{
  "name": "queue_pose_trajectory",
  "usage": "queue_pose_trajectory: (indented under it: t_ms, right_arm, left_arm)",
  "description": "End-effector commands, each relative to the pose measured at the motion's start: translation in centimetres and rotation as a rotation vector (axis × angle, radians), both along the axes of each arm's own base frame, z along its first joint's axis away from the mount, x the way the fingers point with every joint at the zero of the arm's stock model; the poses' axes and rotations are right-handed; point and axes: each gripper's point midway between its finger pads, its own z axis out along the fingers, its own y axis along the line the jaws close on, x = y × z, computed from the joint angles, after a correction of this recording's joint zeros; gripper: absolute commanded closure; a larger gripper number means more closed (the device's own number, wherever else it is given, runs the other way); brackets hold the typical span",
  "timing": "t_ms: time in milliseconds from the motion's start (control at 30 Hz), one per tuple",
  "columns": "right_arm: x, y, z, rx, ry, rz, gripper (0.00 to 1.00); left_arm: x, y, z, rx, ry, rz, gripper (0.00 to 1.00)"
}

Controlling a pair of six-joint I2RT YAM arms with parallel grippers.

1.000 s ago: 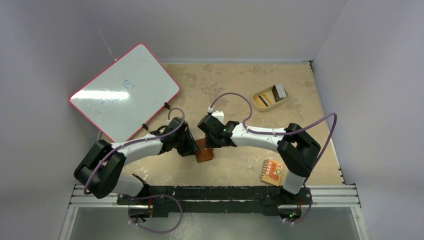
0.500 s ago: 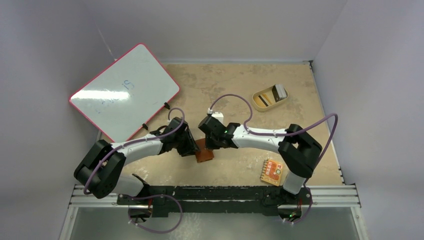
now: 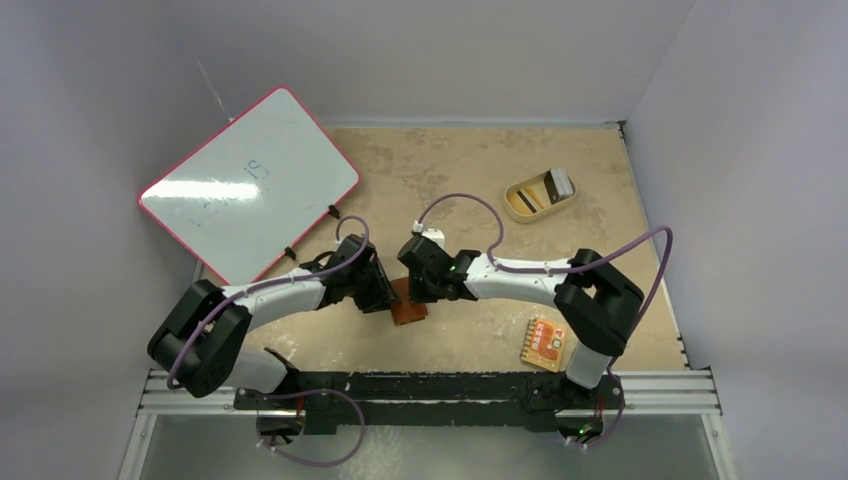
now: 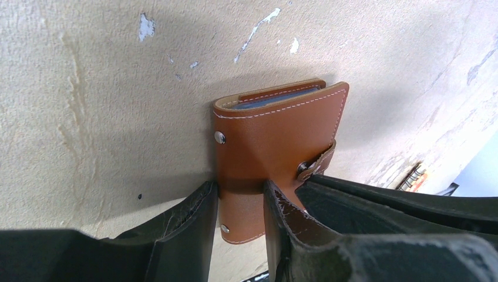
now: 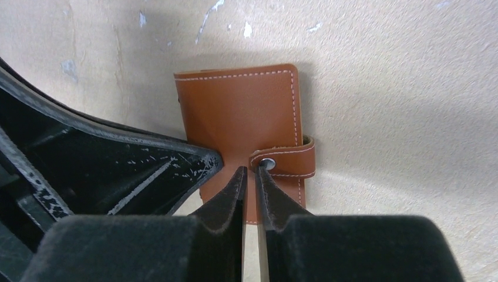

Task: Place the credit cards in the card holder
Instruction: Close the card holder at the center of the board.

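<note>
Moved since a second ago: right arm's wrist has crept a shade toward the front, closer over the card holder (image 3: 409, 311). The left arm and wallet look unchanged.
Card holder, place: middle of the table (image 3: 600, 180), caught between the two wrists. It sits well apart from the tan oval dish (image 3: 540, 196) and the orange-red patterned packet (image 3: 543, 343).
Card holder, state: folded shut, strap snapped across one long edge.
Long axis: in both wrist views it runs straight up the picture, away from the fingers. The overhead view hides too much to read it.
Which way it points: the left wrist view shows its far short end, with bluish pocket edges peeking out. The strap is on the right-hand edge.
Flat or tipped: can't tell.
Left gripper (image 4: 239, 187): clamped on the wallet's near end, brown leather filling the gap between the fingers.
Right gripper (image 5: 249, 171): fingers pressed almost together, only a sliver between them. The tips are on the wallet's face just beside the snap stud. Whether they pinch the strap I can't tell.
Also there: a red-rimmed whiteboard (image 3: 250, 185) at far left.
</note>
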Motion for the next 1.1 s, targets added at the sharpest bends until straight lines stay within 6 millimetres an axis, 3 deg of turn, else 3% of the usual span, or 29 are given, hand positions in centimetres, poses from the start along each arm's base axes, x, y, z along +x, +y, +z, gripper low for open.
queue_pose_trajectory:
  t_ms: [0,167,333,433,767,833,1067]
  right_arm:
    - [-0.5,0.5,0.0,0.033,0.012,0.011,0.88]
    - [-0.6,0.7,0.8,0.044,0.006,0.029,0.88]
    - [-0.3,0.5,3.7,0.080,-0.036,0.027,0.85]
    - [0.0,-0.1,4.2,0.088,-0.050,0.023,0.82]
    - [2.1,-1.7,3.9,0.143,-0.055,0.012,0.78]
    - [2.2,-2.2,3.0,0.144,-0.041,0.012,0.79]
    - [2.1,-1.6,2.0,0.178,-0.006,0.043,0.80]
  left_arm:
    - [-0.6,0.7,-0.8,0.031,0.011,0.006,0.66]
    - [-0.5,0.7,-0.8,0.031,0.012,0.007,0.66]
    - [-0.6,0.8,-1.0,0.036,0.015,0.007,0.66]
    - [-0.6,0.9,-1.1,0.039,0.017,0.008,0.66]
    - [-0.6,0.9,-1.2,0.047,0.018,0.006,0.66]
    - [-0.6,0.8,-1.2,0.046,0.018,0.007,0.66]
    - [-0.5,0.8,-1.2,0.048,0.018,0.009,0.66]
